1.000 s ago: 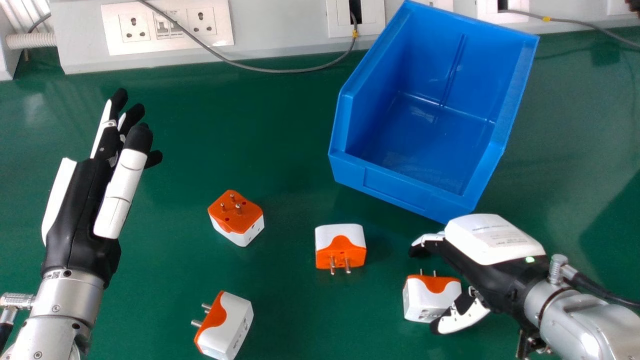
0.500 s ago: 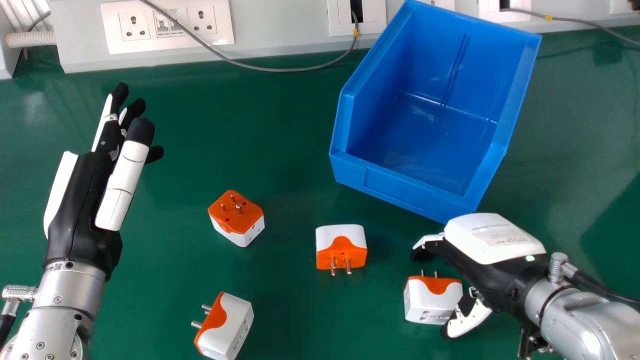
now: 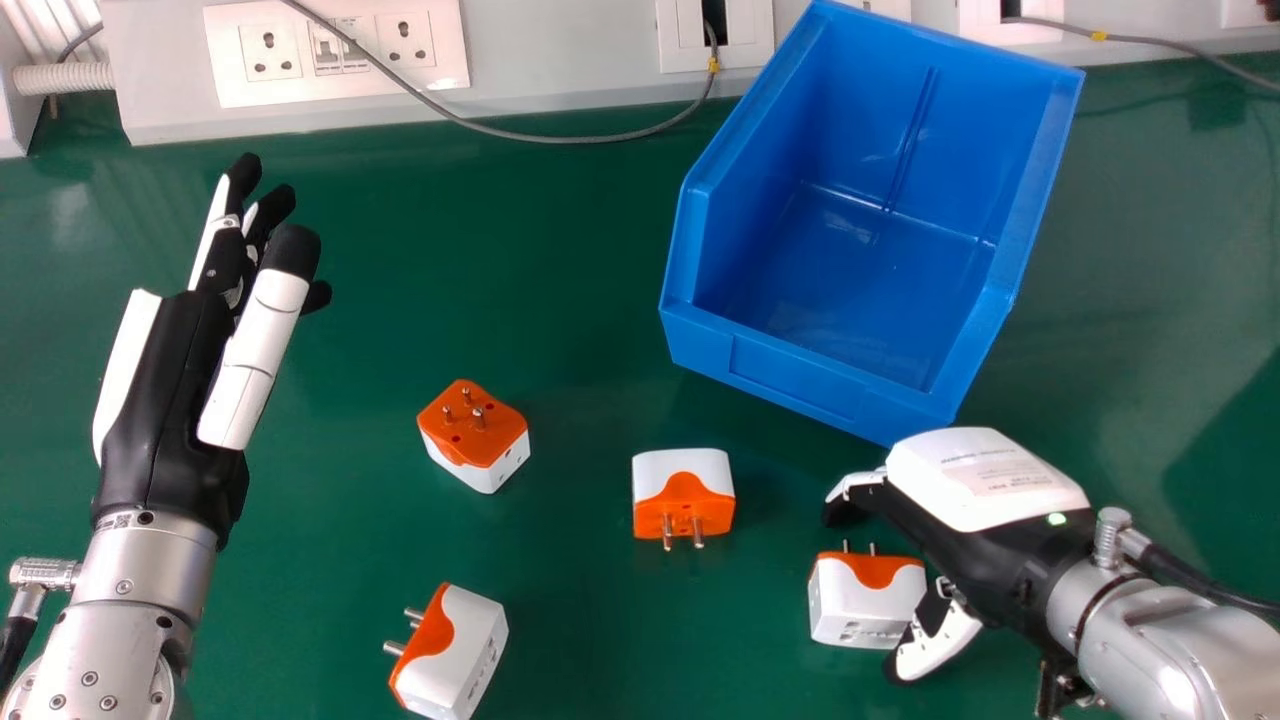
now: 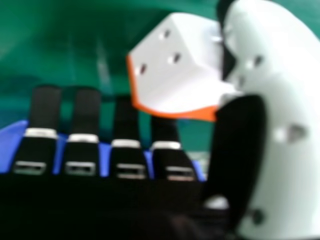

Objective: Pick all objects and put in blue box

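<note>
My left hand (image 3: 180, 400) hangs over the table's left side, fingers straight and nothing in it. At the lower right my right hand (image 3: 985, 500) is open around one orange-and-white plug adapter (image 3: 866, 600), fingers on its far side and thumb beside its near right corner. In the right hand view that adapter (image 4: 175, 65) lies between the fingers of my right hand (image 4: 85, 140) and its thumb; whether they touch is unclear. Other adapters stand at the centre (image 3: 683, 493), left of centre (image 3: 473, 436) and at the bottom (image 3: 450, 650). The blue box (image 3: 800, 375) holds nothing.
The blue box stands just beyond my right hand, its low front edge facing the adapters. Along the table's back runs a grey panel (image 3: 550, 60) with sockets, and a grey cable (image 3: 560, 138) droops from it onto the green table (image 3: 580, 640).
My left hand has moved slightly forward, away from the robot, and a little to the right. The right hand's thumb has shifted a bit rightward, off the adapter's near face; that adapter stays in place.
</note>
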Robot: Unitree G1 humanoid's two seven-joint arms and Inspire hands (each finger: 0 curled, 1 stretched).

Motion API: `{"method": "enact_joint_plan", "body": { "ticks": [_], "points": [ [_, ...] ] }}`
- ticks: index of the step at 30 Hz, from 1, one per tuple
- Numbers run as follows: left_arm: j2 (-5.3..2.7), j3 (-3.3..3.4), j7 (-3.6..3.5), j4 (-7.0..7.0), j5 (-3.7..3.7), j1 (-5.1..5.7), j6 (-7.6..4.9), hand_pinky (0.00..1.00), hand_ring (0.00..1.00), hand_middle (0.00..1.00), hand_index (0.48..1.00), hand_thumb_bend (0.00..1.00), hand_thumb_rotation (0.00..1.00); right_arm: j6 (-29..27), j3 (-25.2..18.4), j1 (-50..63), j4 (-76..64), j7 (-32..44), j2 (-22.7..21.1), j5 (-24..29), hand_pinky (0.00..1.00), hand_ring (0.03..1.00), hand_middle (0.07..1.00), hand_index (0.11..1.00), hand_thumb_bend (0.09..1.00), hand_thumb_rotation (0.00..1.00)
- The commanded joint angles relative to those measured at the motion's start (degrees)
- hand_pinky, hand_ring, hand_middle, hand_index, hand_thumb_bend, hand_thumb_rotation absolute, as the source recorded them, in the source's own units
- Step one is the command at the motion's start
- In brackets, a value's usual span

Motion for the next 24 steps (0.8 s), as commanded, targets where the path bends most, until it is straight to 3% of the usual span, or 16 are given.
{"method": "enact_joint_plan", "body": {
  "ticks": [1, 2, 4, 5, 11, 24],
  "points": [
    [0.22, -0.09, 0.19, -1.82, 0.40, -0.74, -0.27, 0.86, 0.96, 0.98, 0.999, 0.79, 0.93, -1.52, 2.28, 3.01, 1.78, 0.64, 0.76, 1.07, 0.59, 0.691, 0.738, 0.714, 0.585, 0.00],
    [0.24, -0.09, 0.15, -1.72, 0.38, -0.78, -0.33, 0.87, 0.96, 0.98, 0.999, 0.79, 0.93, -2.21, 2.22, 3.08, 2.26, -0.48, 0.76, 1.13, 0.57, 0.664, 0.708, 0.670, 0.569, 0.02],
    [0.29, -0.04, 0.06, -1.50, 0.30, -0.82, -0.47, 0.87, 0.96, 0.98, 0.999, 0.79, 0.93, -3.76, 1.95, 3.50, 3.00, -3.49, 0.84, 1.37, 0.57, 0.664, 0.708, 0.670, 0.569, 0.02],
    [0.30, -0.04, 0.03, -1.53, 0.27, -0.79, -0.49, 0.87, 0.96, 0.98, 0.999, 0.79, 0.93, -4.37, 1.88, 3.77, 3.24, -5.00, 0.87, 1.21, 0.53, 0.618, 0.659, 0.637, 0.559, 0.02],
    [0.39, 0.01, -0.18, -1.20, 0.11, -0.99, -0.58, 0.88, 0.96, 0.98, 1.000, 0.78, 0.93, -6.82, 2.20, 4.59, 4.45, -12.03, 0.49, -0.70, 0.44, 0.526, 0.583, 0.566, 0.533, 0.01],
    [0.48, 0.05, -0.26, -1.44, 0.11, -1.01, -0.43, 0.88, 0.96, 0.98, 1.000, 0.78, 0.93, -5.90, 2.21, 4.78, 4.14, -13.00, 0.64, -2.13, 0.37, 0.452, 0.530, 0.511, 0.506, 0.00]
  ]
}}
